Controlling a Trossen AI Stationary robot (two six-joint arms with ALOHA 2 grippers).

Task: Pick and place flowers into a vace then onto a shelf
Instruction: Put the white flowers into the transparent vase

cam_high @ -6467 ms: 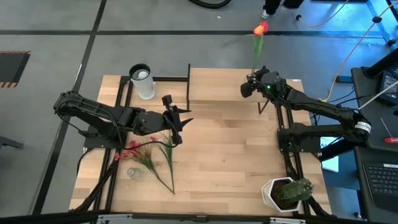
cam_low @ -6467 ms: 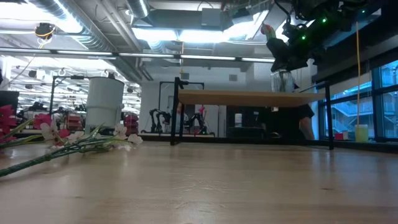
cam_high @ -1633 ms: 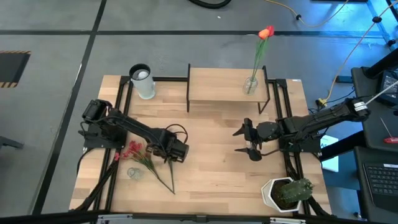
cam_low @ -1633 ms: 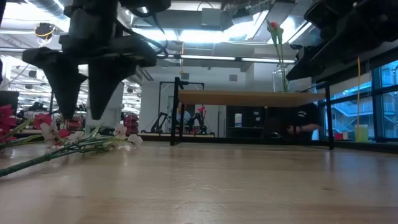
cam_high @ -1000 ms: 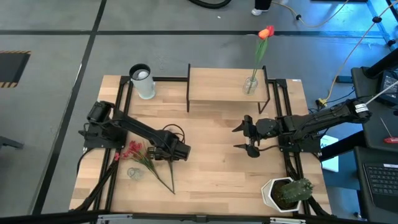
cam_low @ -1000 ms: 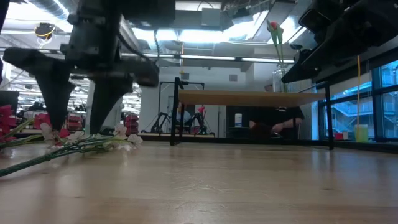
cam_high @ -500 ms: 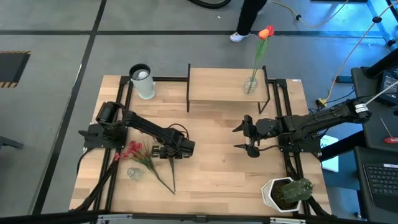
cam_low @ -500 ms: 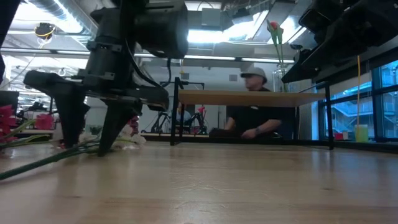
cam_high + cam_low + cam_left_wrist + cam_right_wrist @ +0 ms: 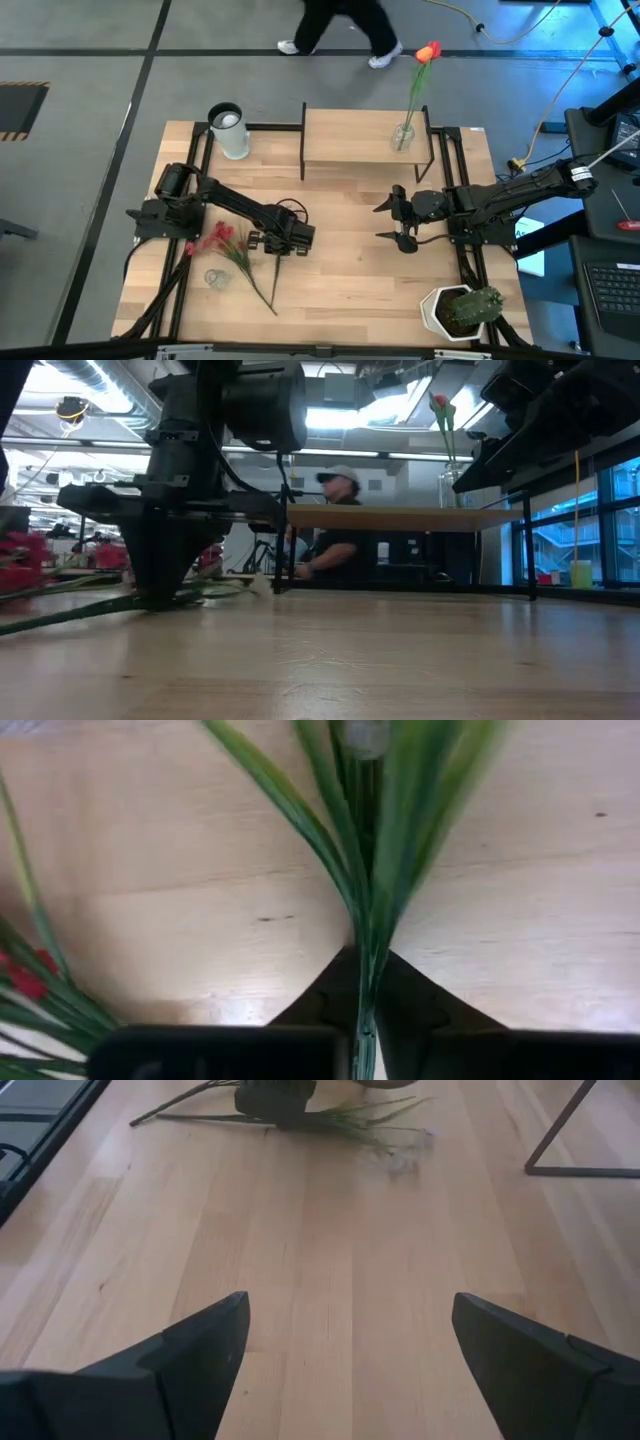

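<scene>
Several flowers [image 9: 228, 250] lie flat on the table's left part, red blossoms toward the left edge and green stems [image 9: 272, 285] running toward the near edge. My left gripper [image 9: 276, 243] stands over them, fingers down at the tabletop [image 9: 160, 596], shut on a green stem [image 9: 362, 1010]. A glass vase [image 9: 404, 137] with an orange-red tulip [image 9: 427, 51] stands on the shelf [image 9: 350, 140] at the far side. My right gripper [image 9: 392, 220] hovers open right of the table's middle, its fingers [image 9: 200, 1350] wide apart with nothing between them. My left gripper pinches a green stem [image 9: 360, 982] between its two fingers, just below where the long leaves [image 9: 330, 850] fan out. The fingers come from above, pointing down, and lie across the stem. The stem and leaves lie on the table.
A white cup [image 9: 230, 130] stands at the far left corner. A green cactus in a white pot [image 9: 462, 310] sits at the near right corner. A person [image 9: 335, 530] walks past beyond the far edge. Bare wood [image 9: 350, 270] lies between the two grippers.
My left gripper has gone a little toward the table's near edge and down onto the flowers, then shut on a green stem. The flower bunch has shifted slightly with it. A person has walked along behind the far edge toward the left.
</scene>
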